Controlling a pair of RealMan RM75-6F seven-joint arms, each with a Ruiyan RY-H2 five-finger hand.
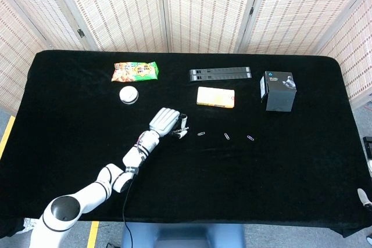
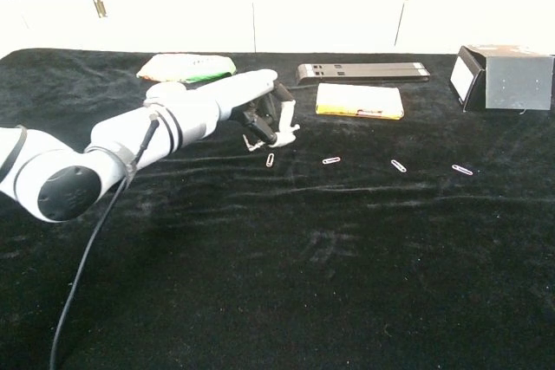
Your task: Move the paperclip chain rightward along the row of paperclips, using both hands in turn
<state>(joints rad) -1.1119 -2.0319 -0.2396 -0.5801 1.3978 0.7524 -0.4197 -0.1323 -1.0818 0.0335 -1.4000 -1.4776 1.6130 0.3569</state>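
Chest view: chain (image 2: 253,140) seems to dangle from left hand (image 2: 269,119), fingers curled and pinching it, just above the first clip (image 2: 270,160) of the row; too small to confirm. Risks: thin pinch slips, or the dangling end drags that clip out of line. Right hand (image 1: 366,197) barely visible at the table (image 1: 290,190) edge, far from handover; state unclear.

Snack bag (image 1: 135,71), round tin (image 1: 128,94), black box (image 1: 278,90)
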